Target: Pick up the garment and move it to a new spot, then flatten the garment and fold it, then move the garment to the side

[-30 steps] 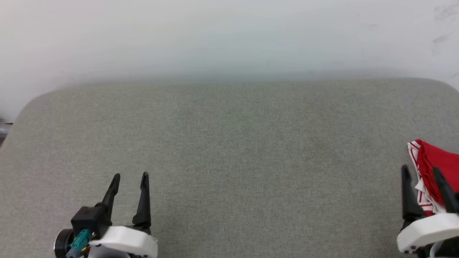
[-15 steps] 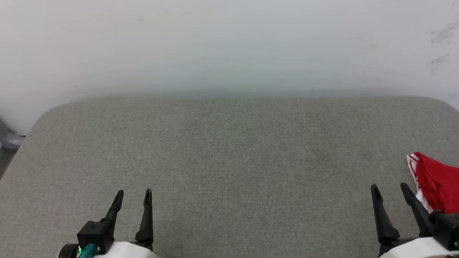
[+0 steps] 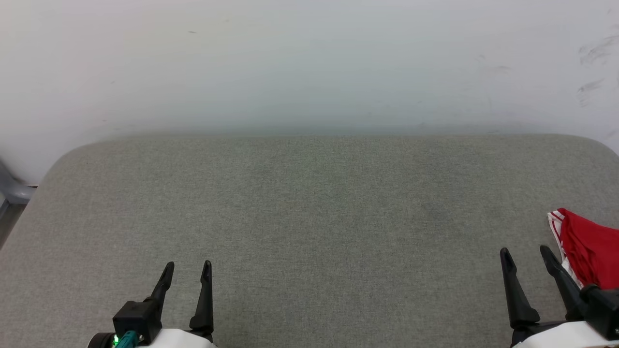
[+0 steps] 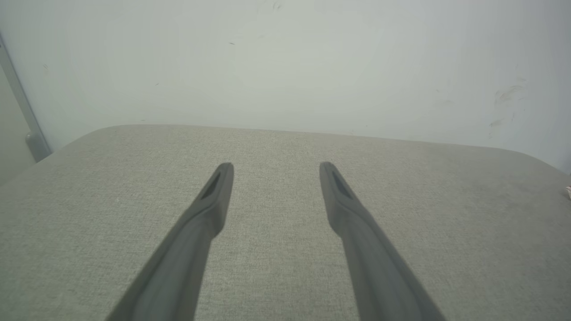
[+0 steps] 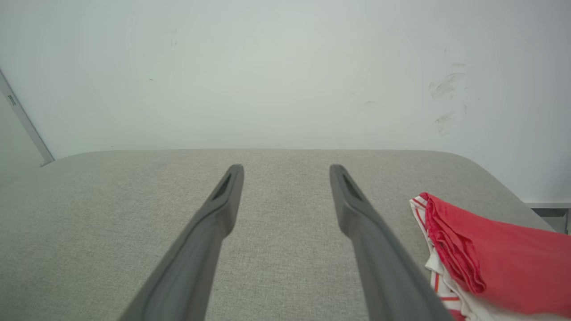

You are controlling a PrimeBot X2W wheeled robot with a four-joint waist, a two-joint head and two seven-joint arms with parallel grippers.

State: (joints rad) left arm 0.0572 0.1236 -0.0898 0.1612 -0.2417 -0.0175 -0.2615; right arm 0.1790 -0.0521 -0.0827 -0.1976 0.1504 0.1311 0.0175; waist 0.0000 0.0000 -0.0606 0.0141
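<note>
Red garment (image 3: 590, 249) beside right claw (image 3: 524, 250).

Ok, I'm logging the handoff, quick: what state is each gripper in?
Left gripper: open, holding nothing.
Right gripper: open, holding nothing; the garment lies just to its right.
</note>
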